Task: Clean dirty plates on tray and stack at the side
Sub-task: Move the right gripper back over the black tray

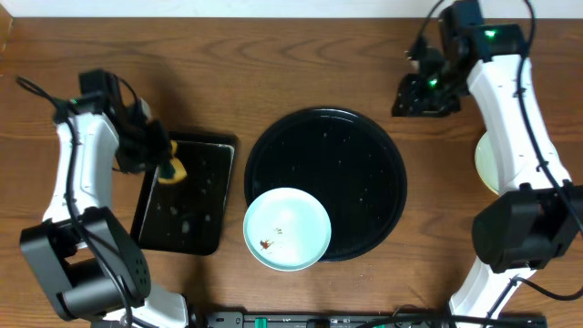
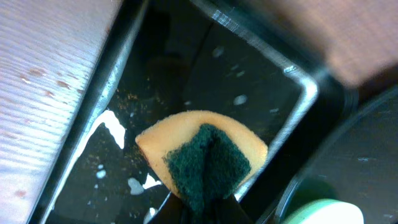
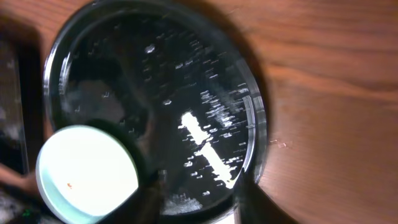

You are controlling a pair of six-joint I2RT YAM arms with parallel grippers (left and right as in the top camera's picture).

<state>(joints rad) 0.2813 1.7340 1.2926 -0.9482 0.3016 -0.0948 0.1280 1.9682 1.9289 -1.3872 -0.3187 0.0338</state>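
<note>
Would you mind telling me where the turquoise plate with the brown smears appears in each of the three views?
Overhead: the turquoise plate sits lower centre, overlapping the lower-left rim of the round black tray.
Left wrist: only a pale sliver of it shows, in the bottom right corner.
Right wrist: it is at lower left.
Shared landmark: the round black tray.

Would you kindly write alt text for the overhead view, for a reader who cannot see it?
A pale turquoise plate with brown smears lies at the lower-left rim of a round black tray. The left gripper holds a yellow sponge over a rectangular black tray; the right gripper is at upper right.
</note>
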